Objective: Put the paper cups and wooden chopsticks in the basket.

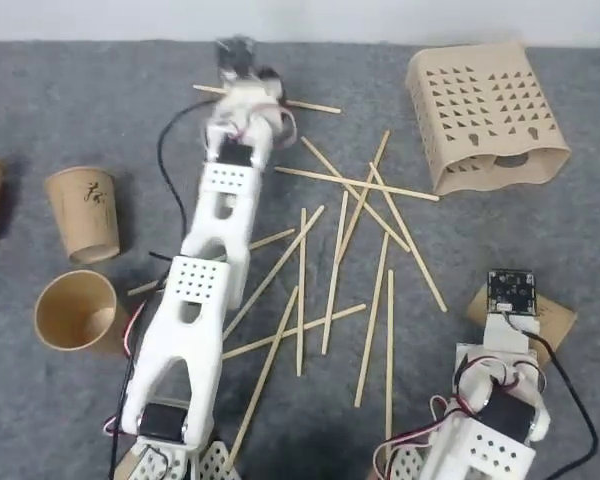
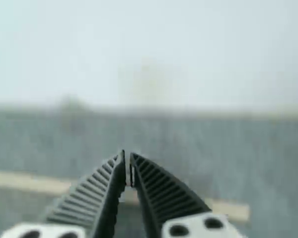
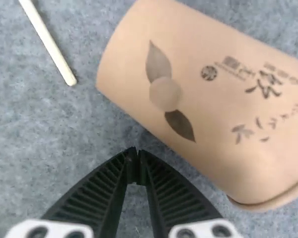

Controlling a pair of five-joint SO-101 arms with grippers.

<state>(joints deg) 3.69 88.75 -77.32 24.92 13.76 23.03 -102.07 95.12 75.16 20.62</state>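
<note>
paper cup [image 3: 203, 109] smooth, tapered; chopsticks [image 1: 301, 290] thin, straight; basket [image 1: 485, 110] perforated, beige.

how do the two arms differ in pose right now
The left arm is stretched far across the table, while the right arm is folded up near its base. The left gripper is at a chopstick by the far edge; the right gripper is beside a paper cup lying on its side. Both grippers are shut and empty.
</note>
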